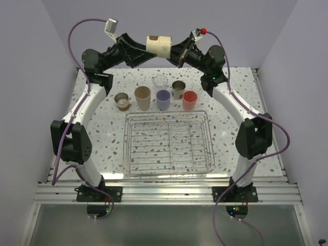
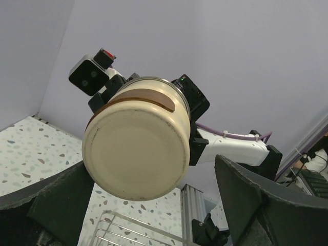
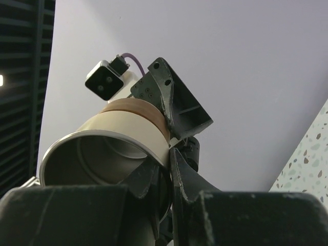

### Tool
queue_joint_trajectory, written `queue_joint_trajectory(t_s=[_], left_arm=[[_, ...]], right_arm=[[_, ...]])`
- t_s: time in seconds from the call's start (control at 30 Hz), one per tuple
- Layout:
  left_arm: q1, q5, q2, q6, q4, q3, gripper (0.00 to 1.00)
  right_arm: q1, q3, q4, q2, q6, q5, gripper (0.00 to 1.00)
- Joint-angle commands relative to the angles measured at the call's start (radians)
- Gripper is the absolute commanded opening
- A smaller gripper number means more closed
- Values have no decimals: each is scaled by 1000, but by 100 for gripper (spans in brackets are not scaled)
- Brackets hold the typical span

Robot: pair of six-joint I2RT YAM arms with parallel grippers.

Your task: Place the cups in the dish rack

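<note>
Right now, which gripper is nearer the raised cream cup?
Right. The right fingers pinch the cream cup by its rim; the left fingers stand open either side of its base.

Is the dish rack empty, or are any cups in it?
Empty. The top view shows only bare wire grid in the dish rack; six cups stand behind it on the table.

The cream cup (image 1: 160, 46) at the black right gripper (image 1: 174, 51) has a brown band near its base and is silvery inside. Beneath that gripper stand a red-pink cup (image 1: 189, 100) and a dull metallic cup (image 1: 178, 89). Beneath the black left gripper (image 1: 147, 48) are a tan cup (image 1: 143, 97) and a brown metallic cup (image 1: 122, 101) — between the two pairs, a lavender cup (image 1: 163, 99) and a clear cup (image 1: 160, 82). The dish rack (image 1: 126, 146) is silver wire. The table (image 1: 102, 138) is white, flecked brown and grey. The cables (image 1: 89, 20) are purple.
</note>
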Motion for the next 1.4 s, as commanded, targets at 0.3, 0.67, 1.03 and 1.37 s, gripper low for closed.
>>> queue_joint_trajectory(t_s=[0.3, 0.67, 1.03, 1.37], left_arm=[[5, -67, -84, 99, -83, 46, 75], [5, -92, -146, 278, -358, 56, 0], [-4, -303, -328, 797, -1089, -61, 0], [-232, -604, -439, 1009, -1350, -319, 0]], right_arm=[[28, -35, -9, -95, -41, -23, 0], [28, -17, -190, -92, -144, -43, 32], [-50, 98, -1230, -228, -731, 292, 65], [-101, 40, -1387, -322, -887, 470, 66]])
